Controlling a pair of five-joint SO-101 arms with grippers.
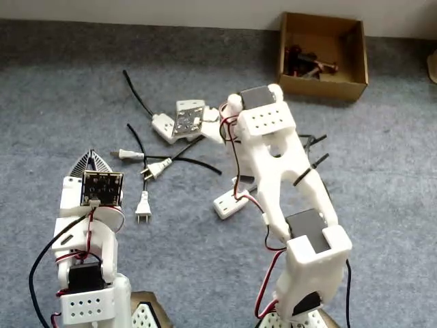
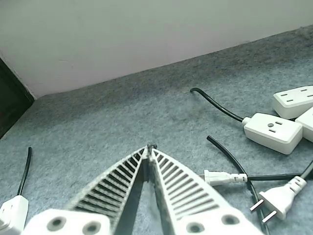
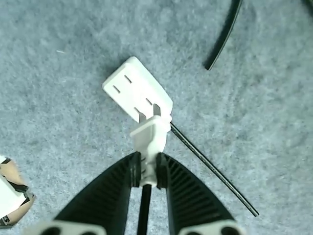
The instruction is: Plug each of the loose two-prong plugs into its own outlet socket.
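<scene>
So the left pincer (image 2: 149, 148) is clenched on nothing, with a loose plug (image 2: 278, 198) lying on the carpet (image 2: 98, 127) off to one side of its tips. The right pincer (image 3: 148, 161) is grasping a white plug (image 3: 150, 133), whose prongs sit at the edge of the outlet block (image 3: 131, 87) just ahead. They look off the slots to me. I'd line them up first, then push straight and slow so the block doesn't skid.

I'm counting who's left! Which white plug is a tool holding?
The white plastic two-prong plug pinched in the right arm's black tool, prongs over a white outlet block. The other three plugs lie loose on the grey carpet.
</scene>
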